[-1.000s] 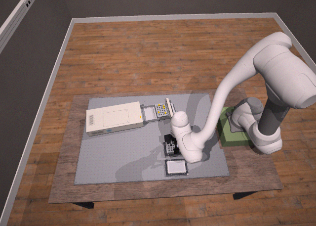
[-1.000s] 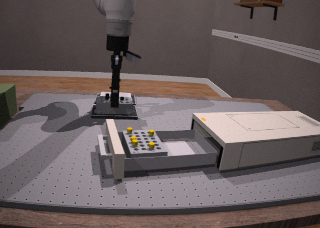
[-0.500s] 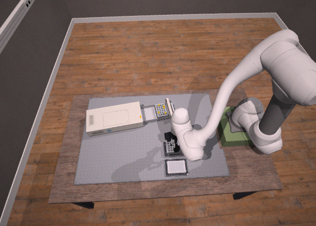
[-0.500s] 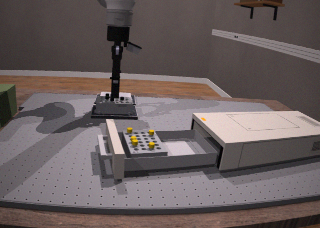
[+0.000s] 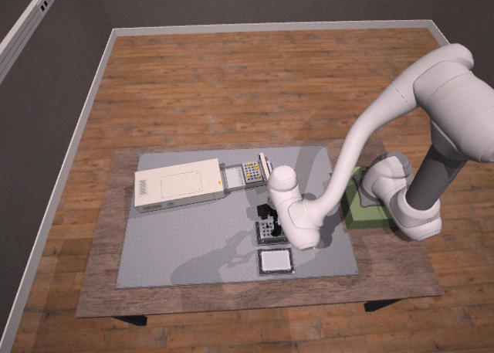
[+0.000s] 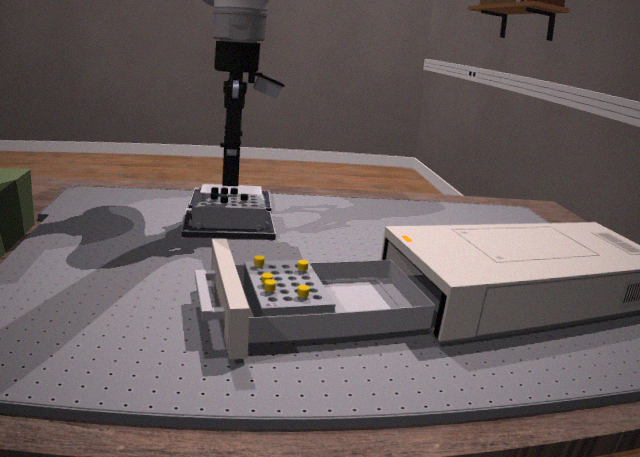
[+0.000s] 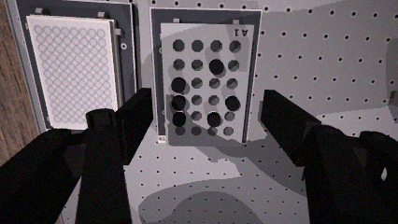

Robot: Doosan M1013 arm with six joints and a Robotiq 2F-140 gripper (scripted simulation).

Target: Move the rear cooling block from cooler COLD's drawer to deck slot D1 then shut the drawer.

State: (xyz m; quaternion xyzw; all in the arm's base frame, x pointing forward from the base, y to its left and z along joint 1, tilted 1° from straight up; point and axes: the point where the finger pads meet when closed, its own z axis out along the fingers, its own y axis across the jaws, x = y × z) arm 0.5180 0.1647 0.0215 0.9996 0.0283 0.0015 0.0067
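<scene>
My gripper is open, its fingers apart on either side of and above the rear block, touching nothing visible. The grey block, with several black-capped tubes in its bores, looks flat within slot D1. The drawer of COLD stands open, and the lamp is lit orange. The front block sits in the drawer near the handle, with several yellow-capped tubes upright. The drawer's rear place is empty.
Slot D2 lies beyond D1 and holds a white plate with round wells. A green base block stands under the arm. The drawer's front panel rises between the front block and the handle.
</scene>
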